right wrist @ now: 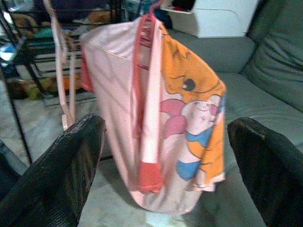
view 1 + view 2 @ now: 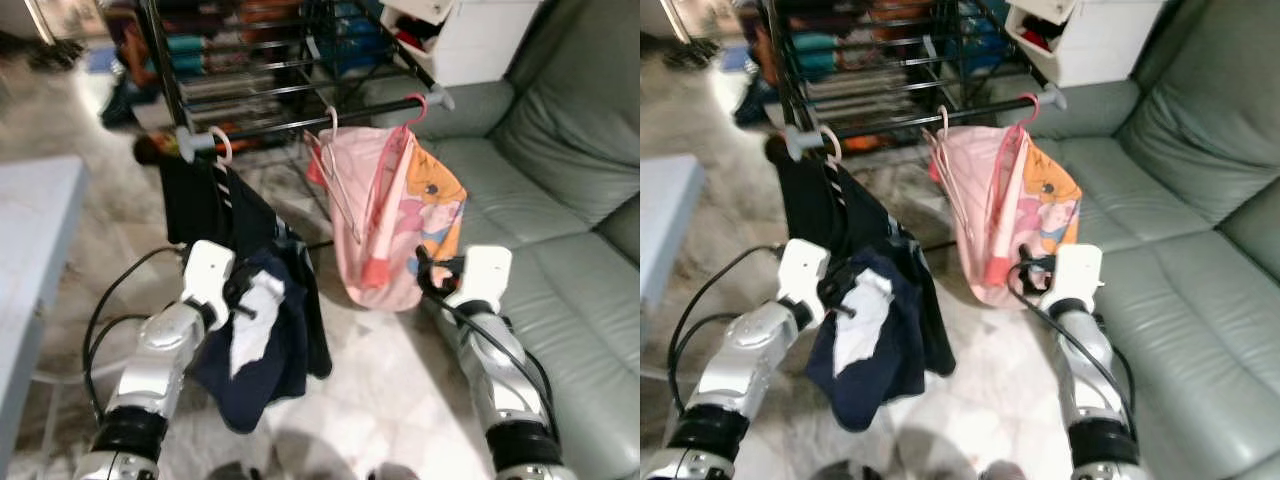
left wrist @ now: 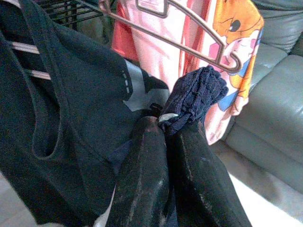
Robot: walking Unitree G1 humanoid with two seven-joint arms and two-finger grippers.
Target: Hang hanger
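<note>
Nearest, left gripper raised at the near left, fingers pressed together on a bunched fold of the dark navy garment, which droops below toward the marble floor. Right gripper lifted at the near right, fingers spread wide with nothing between, aimed at the pink cartoon shirt. No hanger visibly inside the navy garment from these views; cannot tell whether one sits within the folds. For the step in hand, judged as carrying the held cloth up to the rail: best to lift high enough that the hem stays off the floor, keep the pinch firm since only a small fold is caught, and steer for the open stretch of rail between the black top, hung on a white hanger at the left, and the bare pink hanger just left of the pink shirt. Room: a pale counter edge close on the left, the grey sofa tight along the right beside the right arm, so little sideways swing there; clear floor between the arms. Farther off, the black drying rack behind the rail with its thin bars, likely to snag trailing cloth, and a white cabinet at the far right.
</note>
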